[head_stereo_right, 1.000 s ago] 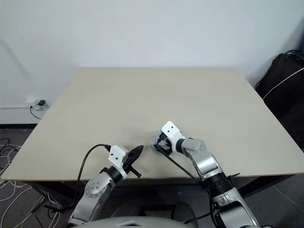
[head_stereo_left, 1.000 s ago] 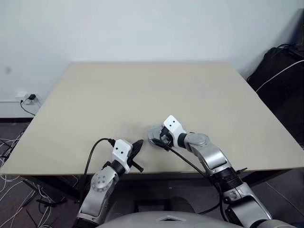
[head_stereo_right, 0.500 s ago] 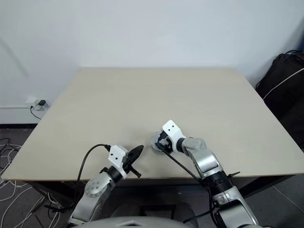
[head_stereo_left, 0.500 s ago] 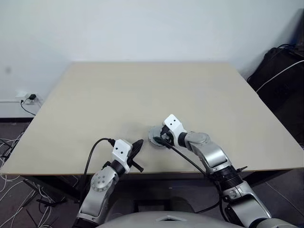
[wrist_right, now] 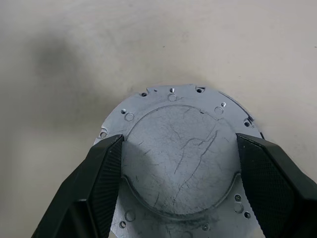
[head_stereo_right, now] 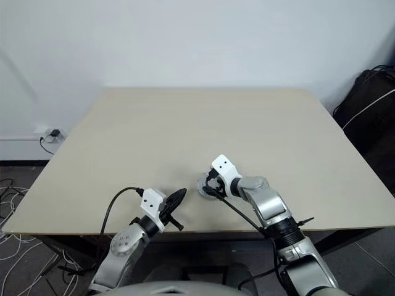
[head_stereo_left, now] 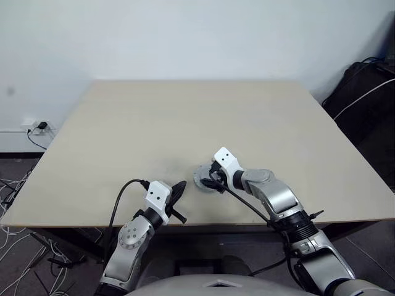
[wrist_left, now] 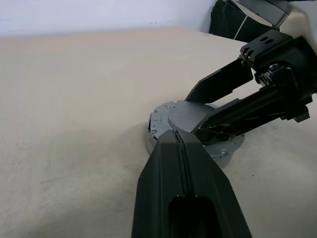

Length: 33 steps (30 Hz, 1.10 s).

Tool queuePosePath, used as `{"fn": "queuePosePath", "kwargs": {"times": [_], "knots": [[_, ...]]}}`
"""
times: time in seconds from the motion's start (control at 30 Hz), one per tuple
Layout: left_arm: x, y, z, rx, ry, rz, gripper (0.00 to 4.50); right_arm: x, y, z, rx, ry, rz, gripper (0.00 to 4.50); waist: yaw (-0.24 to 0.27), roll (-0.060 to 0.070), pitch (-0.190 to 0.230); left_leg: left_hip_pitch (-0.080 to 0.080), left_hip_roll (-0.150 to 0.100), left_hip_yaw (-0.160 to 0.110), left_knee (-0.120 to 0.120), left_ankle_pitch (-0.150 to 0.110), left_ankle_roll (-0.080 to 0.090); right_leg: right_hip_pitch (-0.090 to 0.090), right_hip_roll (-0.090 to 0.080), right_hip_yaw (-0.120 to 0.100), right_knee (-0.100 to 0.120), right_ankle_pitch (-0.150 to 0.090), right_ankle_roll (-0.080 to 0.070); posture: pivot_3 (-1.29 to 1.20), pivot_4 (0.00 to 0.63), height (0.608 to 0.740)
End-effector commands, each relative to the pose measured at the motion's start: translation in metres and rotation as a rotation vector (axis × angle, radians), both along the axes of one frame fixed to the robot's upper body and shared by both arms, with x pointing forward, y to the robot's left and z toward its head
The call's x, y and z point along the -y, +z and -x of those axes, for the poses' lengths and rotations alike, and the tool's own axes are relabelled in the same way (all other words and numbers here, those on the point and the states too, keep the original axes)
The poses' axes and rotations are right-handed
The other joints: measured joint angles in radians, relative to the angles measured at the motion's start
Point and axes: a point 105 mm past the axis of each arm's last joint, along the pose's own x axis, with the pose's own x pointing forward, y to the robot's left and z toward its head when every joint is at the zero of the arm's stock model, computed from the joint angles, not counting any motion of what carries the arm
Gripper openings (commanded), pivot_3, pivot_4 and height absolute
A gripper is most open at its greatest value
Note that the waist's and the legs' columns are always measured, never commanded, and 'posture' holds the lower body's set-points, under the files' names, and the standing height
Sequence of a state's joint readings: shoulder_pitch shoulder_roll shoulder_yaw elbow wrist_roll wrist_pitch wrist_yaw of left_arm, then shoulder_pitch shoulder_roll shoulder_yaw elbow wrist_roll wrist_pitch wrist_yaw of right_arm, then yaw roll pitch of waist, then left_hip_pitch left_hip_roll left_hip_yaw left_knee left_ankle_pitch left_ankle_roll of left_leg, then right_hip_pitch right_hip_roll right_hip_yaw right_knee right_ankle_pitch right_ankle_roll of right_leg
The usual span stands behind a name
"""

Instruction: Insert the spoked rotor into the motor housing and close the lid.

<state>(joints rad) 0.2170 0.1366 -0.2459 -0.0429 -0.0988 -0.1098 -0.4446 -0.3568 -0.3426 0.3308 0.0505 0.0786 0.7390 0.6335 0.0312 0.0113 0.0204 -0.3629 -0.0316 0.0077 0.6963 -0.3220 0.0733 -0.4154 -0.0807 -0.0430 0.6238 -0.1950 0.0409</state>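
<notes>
Lid [wrist_right: 181, 161] lies flat, silver-grey, near the front edge of the worktop [head_stereo_left: 185, 117]. Right end effector [wrist_right: 181, 183] straddles its raised centre, fingers [wrist_right: 99, 173] apart, one at each side, touching or nearly so. Left end effector [wrist_left: 179, 148] sits just beside, fingers pressed together, holding nothing.

A pale beige desk [head_stereo_left: 185, 123] carries the scene, its surface plain and matte. Near its front edge, about midway across, lies a round silver-grey lid [wrist_right: 181, 158], flat on the motor housing, with a raised central disc and small holes around its flange.
</notes>
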Motion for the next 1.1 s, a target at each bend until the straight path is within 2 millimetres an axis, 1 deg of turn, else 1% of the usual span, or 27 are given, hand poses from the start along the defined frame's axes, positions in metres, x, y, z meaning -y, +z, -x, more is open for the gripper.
{"fn": "queuePosePath", "kwargs": {"times": [0.03,0.17,0.3,0.53,0.93,1.1], "knots": [[0.003,0.009,-0.003,0.034,-0.004,0.018,0.00,0.000,0.004,-0.002,0.032,0.006,0.019,3.19,0.000,0.000,0.000,0.000,0.000,0.000,0.000,0.000,0.000,0.000,0.000,0.000,0.000,0.000,0.000,0.00,0.000,0.740],[0.003,0.010,-0.002,0.035,-0.005,0.018,0.00,-0.001,0.005,-0.004,0.056,-0.007,0.011,3.19,-0.002,0.000,0.000,0.000,0.000,0.000,0.000,0.000,0.000,0.000,0.000,0.000,0.000,0.000,0.000,0.00,0.000,0.740],[0.003,0.011,-0.002,0.035,-0.005,0.018,0.00,-0.005,0.012,-0.007,0.122,0.002,-0.029,3.19,-0.004,0.000,0.000,0.000,0.000,0.000,0.000,0.000,0.000,0.000,0.000,0.000,0.000,0.000,0.000,0.00,0.000,0.740],[0.003,0.013,-0.002,0.035,-0.009,0.016,0.00,-0.003,0.013,-0.010,0.109,-0.046,-0.053,3.19,-0.009,0.001,0.001,0.000,0.000,0.000,0.000,0.000,0.000,0.000,0.001,0.000,0.000,0.000,0.000,0.00,0.000,0.740],[0.004,0.012,-0.002,0.034,-0.008,0.016,0.00,0.001,0.002,-0.011,0.041,-0.065,0.032,3.19,-0.006,0.001,0.001,0.000,0.000,0.000,0.000,0.000,0.000,0.000,0.000,0.000,0.000,0.000,0.000,0.00,0.000,0.740],[0.004,0.012,-0.002,0.035,-0.004,0.016,0.00,0.001,0.002,-0.013,0.042,-0.071,0.049,3.19,-0.006,0.001,0.001,0.000,0.000,0.000,0.000,0.000,0.000,0.000,0.000,0.000,0.000,0.000,0.000,0.00,0.000,0.740]]}}
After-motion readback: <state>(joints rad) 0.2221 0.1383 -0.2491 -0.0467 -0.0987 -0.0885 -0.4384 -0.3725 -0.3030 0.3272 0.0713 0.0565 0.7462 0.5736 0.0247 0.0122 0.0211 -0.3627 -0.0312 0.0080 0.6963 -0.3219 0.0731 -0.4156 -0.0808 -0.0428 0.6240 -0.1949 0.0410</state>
